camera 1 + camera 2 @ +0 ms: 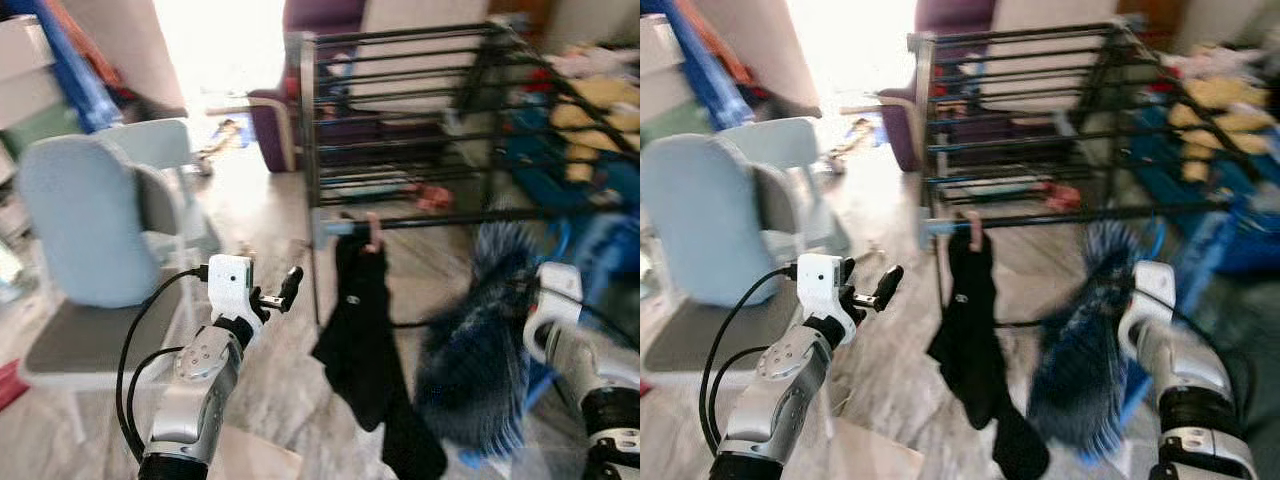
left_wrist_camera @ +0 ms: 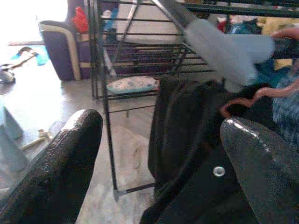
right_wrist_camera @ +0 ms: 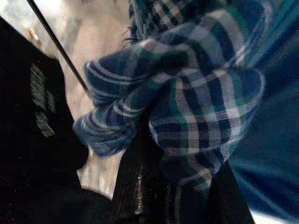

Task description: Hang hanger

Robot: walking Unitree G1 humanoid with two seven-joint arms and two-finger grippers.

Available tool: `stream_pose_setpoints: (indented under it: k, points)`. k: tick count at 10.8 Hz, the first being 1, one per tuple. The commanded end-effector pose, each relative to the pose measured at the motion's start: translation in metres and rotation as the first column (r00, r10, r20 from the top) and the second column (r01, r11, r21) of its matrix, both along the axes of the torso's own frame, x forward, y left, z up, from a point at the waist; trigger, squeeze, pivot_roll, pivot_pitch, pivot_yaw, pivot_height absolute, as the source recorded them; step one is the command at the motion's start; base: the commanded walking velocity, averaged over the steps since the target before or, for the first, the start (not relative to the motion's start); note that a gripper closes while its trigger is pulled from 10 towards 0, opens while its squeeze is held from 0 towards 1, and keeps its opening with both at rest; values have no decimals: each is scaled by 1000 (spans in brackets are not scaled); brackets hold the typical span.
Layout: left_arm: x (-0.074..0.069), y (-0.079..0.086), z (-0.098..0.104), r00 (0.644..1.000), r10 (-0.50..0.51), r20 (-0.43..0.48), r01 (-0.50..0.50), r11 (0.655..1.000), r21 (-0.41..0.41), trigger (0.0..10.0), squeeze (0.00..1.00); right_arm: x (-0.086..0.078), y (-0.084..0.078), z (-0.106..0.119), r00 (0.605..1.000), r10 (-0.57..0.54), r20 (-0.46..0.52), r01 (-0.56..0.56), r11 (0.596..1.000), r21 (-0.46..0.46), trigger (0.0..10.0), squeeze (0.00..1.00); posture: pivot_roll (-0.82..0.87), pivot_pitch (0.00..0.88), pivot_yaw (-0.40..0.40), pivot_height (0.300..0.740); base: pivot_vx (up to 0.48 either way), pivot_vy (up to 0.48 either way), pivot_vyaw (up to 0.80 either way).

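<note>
Hanger (image 1: 374,236), pinkish, hooks over the front rail of the black drying rack (image 1: 400,120) with a black garment (image 1: 365,340) drooping from it toward the floor. Just right of it hangs a blue plaid shirt (image 1: 475,360), blurred in the head views; in the right wrist view the right end effector (image 3: 154,186) is buried in that cloth and appears clamped on it. The left end effector (image 1: 285,290) hovers beside the black garment, fingers apart and holding nothing.

Risks, as I judge them: the plaid cloth may snag or brush the black garment and drag its hook off the rail, and the blur suggests motion that could spoil aim.

Underfoot is pale marble-look floor (image 1: 260,200). A light blue chair (image 1: 90,240) stands left, a purple armchair (image 1: 290,110) beyond, and piled laundry (image 1: 590,110) to the right.
</note>
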State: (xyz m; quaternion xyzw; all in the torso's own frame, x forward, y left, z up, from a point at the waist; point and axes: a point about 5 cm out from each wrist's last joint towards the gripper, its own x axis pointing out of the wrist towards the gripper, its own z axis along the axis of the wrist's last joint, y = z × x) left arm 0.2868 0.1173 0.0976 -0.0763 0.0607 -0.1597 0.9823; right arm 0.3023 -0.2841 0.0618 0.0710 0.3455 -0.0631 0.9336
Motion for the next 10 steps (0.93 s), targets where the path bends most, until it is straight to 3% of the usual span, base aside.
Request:
stream_pose_setpoints:
  k: [1,2,4,7,8,10]
  points:
    - [2,1,5,1000,-6,14,6,1000,6,10000,0,11,-1,12,999,26,26,-26,1000,4,10000,0,-183,0,69,740,0,0,0]
    - [2,1,6,1000,-5,16,5,1000,5,10000,0,11,-2,11,999,38,21,-38,999,-8,10000,0,-177,0,61,740,0,0,0]
    - [0,2,6,1000,-7,19,7,1000,-7,10000,0,23,8,27,982,117,148,-102,989,-104,10000,0,-173,0,58,740,0,0,0]
    - [0,3,6,1000,4,26,-4,1000,-11,10000,0,33,32,58,911,297,286,-246,948,-203,10000,0,-179,0,61,740,0,0,0]
    - [0,3,6,1000,0,25,1,1000,-12,10000,0,35,36,64,897,319,305,-262,941,-216,10000,0,-179,0,61,740,0,0,0]
    - [-1,2,5,1000,-7,14,8,1000,-9,10000,0,41,43,57,923,308,229,-287,950,-122,10000,0,-179,0,63,740,0,0,0]
